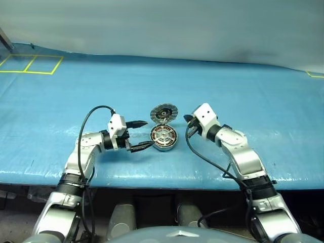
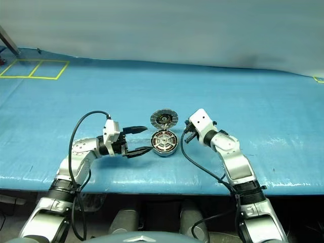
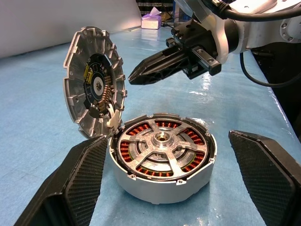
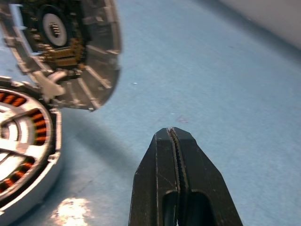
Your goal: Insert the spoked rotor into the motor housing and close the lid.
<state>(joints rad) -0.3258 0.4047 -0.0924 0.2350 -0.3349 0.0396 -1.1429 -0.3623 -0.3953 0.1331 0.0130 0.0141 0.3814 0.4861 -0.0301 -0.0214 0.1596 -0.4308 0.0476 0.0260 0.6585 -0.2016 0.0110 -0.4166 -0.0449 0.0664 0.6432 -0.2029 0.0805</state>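
overhead, the motor housing [image 1: 164,137] sits on the blue bench [image 1: 253,101], spoked rotor [image 3: 162,147] seated inside, lid [image 1: 164,113] hinged upright — left gripper [image 1: 139,135] fingers spread beside it. wrist views: right gripper [image 4: 175,136] fingers pressed shut, empty; no readable writing.

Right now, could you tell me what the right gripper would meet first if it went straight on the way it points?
Probably the blue bench top: the right gripper, fingers shut, points past the upright lid, though depth is unclear.
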